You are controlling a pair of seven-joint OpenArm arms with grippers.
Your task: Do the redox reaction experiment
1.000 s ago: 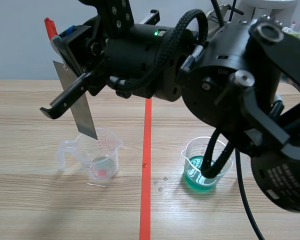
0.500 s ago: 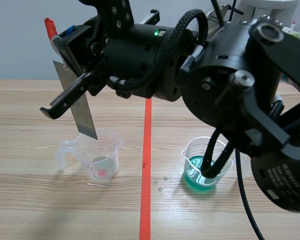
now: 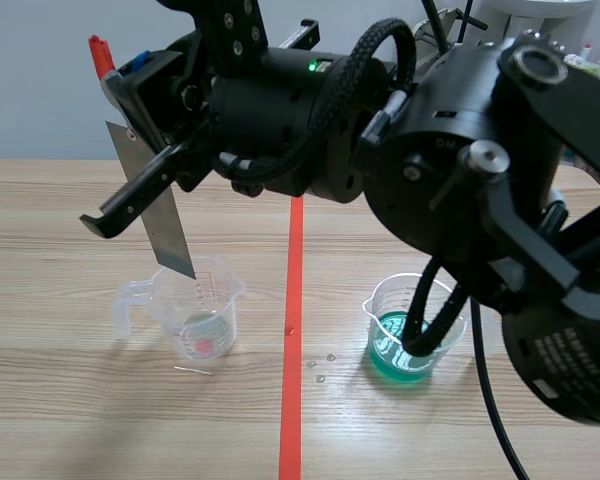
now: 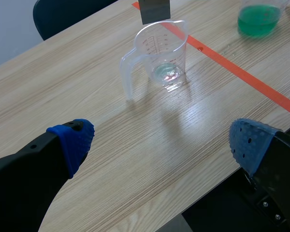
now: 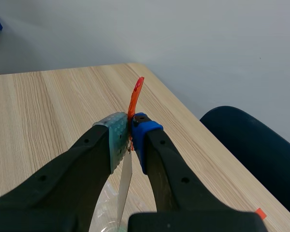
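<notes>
Over the left half of the pale wooden table (image 3: 60, 400), my right gripper (image 3: 128, 80) hangs high, having reached across from the right past the orange-red tape line (image 3: 292, 400). It is clenched on a thin grey metal strip (image 3: 155, 205) with an orange-red tip (image 5: 135, 96) sticking up above the pads. The strip hangs down at a slant, and its lower end sits just over the far rim of the clear plastic measuring cup with a handle (image 3: 195, 315). That cup holds only a shallow pool of pale liquid with a reddish fleck at the bottom. A second clear cup, holding green liquid (image 3: 412, 335), stands well apart on the right of the tape.

My left gripper (image 4: 160, 140) is spread wide and holds nothing, hovering near me and short of the handled cup.

I judge the step in hand to be dipping the strip, and it has not gone in yet. The next move calls for a straight descent through the cup's mouth. The strip's end should stay off the rim, since the light cup looks as if it could tip easily.

Compared with a second ago, I see no difference: arm, strip and both cups sit exactly as they did.
</notes>
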